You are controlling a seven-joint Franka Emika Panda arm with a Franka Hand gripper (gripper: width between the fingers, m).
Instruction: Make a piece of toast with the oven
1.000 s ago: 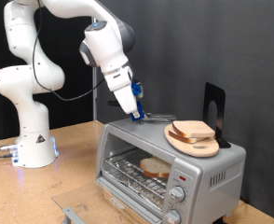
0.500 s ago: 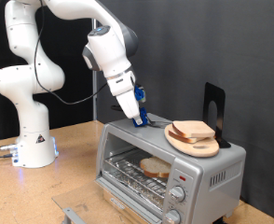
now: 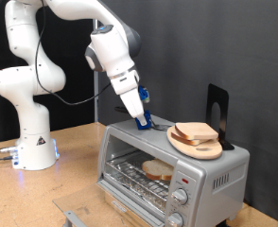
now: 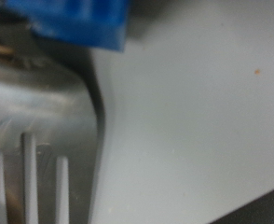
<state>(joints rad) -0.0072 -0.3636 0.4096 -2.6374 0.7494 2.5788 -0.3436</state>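
One piece of toast [image 3: 158, 171] lies on the rack inside the oven [image 3: 173, 168], below the gripper [image 3: 145, 121], which rests on the oven's top beside a wooden plate [image 3: 195, 144] of bread; its opening cannot be told. Oven stands on a wooden desk [image 3: 73, 170] before a black backdrop [image 3: 224, 47].

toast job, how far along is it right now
Done: one slice of bread lies on the wire rack inside the oven. In hand: the gripper is down at the oven's top, holding nothing visible; whether it is open or shut is unclear. Left: two more slices sit on the wooden plate on the oven top.
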